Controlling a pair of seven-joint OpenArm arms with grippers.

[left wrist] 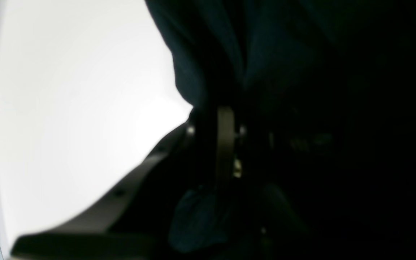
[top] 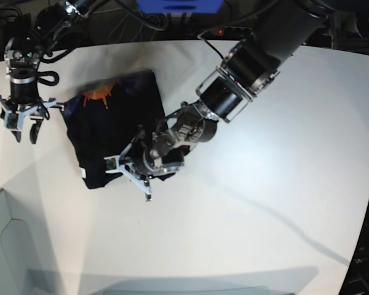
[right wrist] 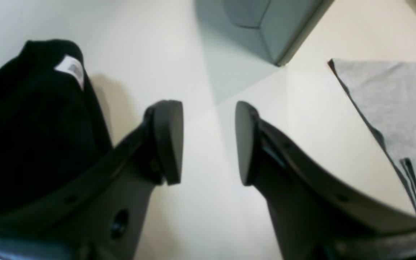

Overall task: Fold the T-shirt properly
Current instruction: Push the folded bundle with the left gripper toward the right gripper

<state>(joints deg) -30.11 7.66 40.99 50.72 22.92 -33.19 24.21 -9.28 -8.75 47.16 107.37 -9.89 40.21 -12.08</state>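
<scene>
The black short-sleeved cloth T-shirt (top: 114,132) lies on the white table (top: 264,203), left of centre in the base view, already gathered into a compact, roughly rectangular bundle. Its long axis runs from the far edge of the table toward the near edge. The orange sun print (top: 98,93) sits at the far end, and a small white tag (right wrist: 71,68) shows at the near left corner.

The left gripper (top: 135,167) is positioned near the middle of the bundle's near edge, its jaws clenched on a fold of the black cloth, as seen in the left wrist view. The right gripper (top: 23,123) hangs just beside the left edge of the bundle, its jaws released and nothing between them.

The cloth is judged light, soft and limp; it will sag and crease wherever unsupported. Hold is best taken at corners or hems, through all layers together.
</scene>
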